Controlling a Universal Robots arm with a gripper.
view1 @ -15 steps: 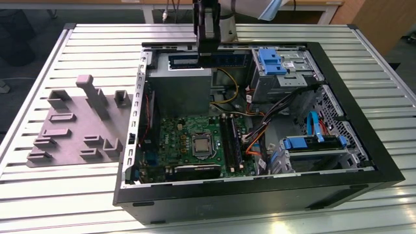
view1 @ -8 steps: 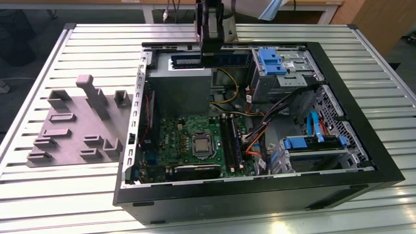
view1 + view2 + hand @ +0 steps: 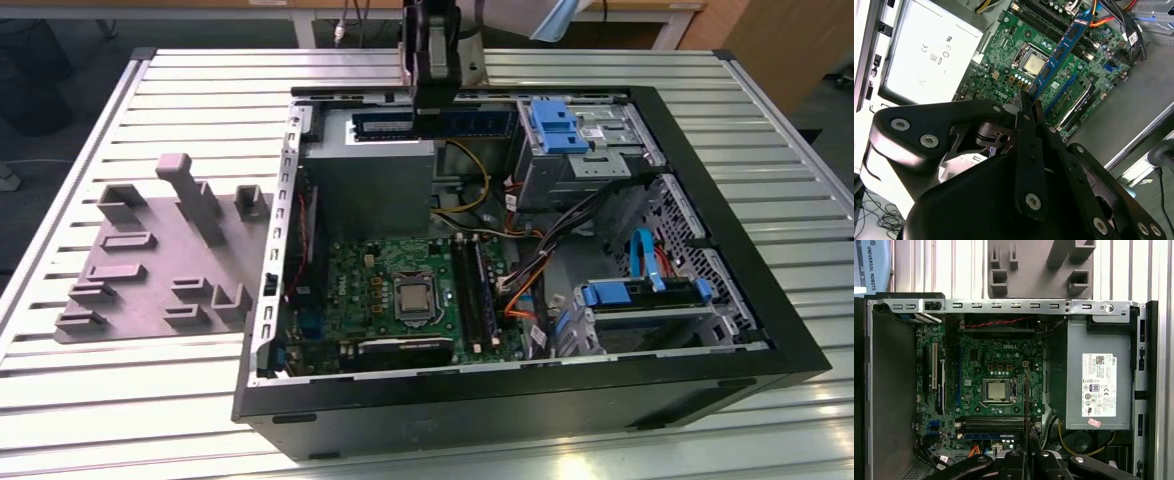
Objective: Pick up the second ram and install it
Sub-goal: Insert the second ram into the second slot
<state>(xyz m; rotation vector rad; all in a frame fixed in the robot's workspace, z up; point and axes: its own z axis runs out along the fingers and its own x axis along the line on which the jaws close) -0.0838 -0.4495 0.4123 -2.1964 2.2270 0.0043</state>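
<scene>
My gripper (image 3: 434, 108) is shut on the second ram (image 3: 478, 122), a long blue stick with dark chips. In the exterior view it hangs level and crosswise above the silver power supply (image 3: 374, 185), at the far end of the open computer case. In the second wrist view the ram (image 3: 1064, 47) reaches out from the closed fingertips (image 3: 1030, 100) over the green motherboard (image 3: 1004, 55). The first wrist view shows the ram (image 3: 1026, 400) edge-on as a thin line, over the motherboard (image 3: 999, 360) beside the silver processor (image 3: 995, 390). The dark memory slots (image 3: 474, 290) lie beside the processor.
A grey plastic tray (image 3: 160, 250) with raised blocks lies outside the case on the exterior view's left. Blue drive brackets (image 3: 561, 125), a drive cage (image 3: 641, 300) and bundled cables (image 3: 521, 270) crowd the case's right side. The black case walls (image 3: 534, 385) ring the work area.
</scene>
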